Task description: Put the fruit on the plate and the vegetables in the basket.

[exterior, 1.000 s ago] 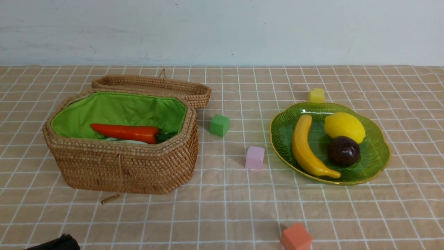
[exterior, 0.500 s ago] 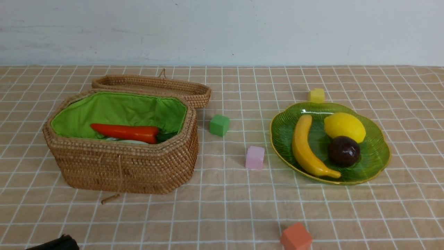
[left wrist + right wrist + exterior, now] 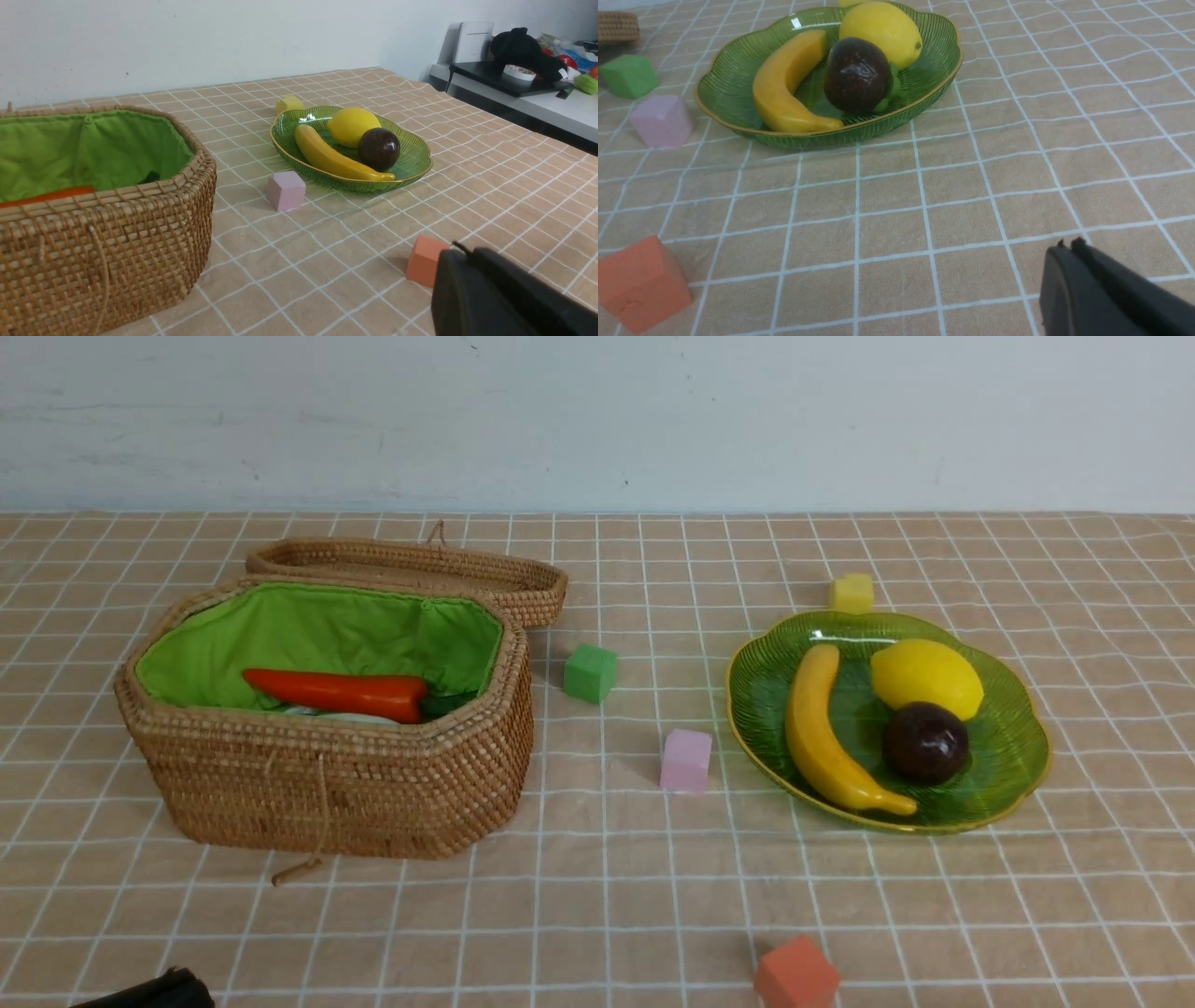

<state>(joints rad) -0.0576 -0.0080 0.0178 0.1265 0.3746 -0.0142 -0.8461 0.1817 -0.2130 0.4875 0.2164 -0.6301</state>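
Observation:
The green ribbed plate [image 3: 1013, 747] on the right holds a banana [image 3: 822, 733], a lemon [image 3: 926, 679] and a dark round fruit [image 3: 924, 742]. The open wicker basket [image 3: 327, 784] on the left, lined in green, holds a red chili pepper over something pale; other vegetables are hidden. My left gripper [image 3: 460, 252] is shut and empty, well above the table at its front left. Only a dark corner of it shows in the front view. My right gripper [image 3: 1066, 245] is shut and empty, over bare cloth in front of the plate [image 3: 738, 126].
The basket's lid [image 3: 411, 569] lies behind the basket. Foam cubes dot the checked cloth: green [image 3: 590, 672], pink [image 3: 686, 760], yellow [image 3: 851, 593] behind the plate, orange [image 3: 795, 975] at the front edge. A side desk with clutter [image 3: 523, 70] stands beyond the table's right end.
The dark tip of my left gripper at the bottom left corner of the front view has stayed still. Nothing on the table has moved.

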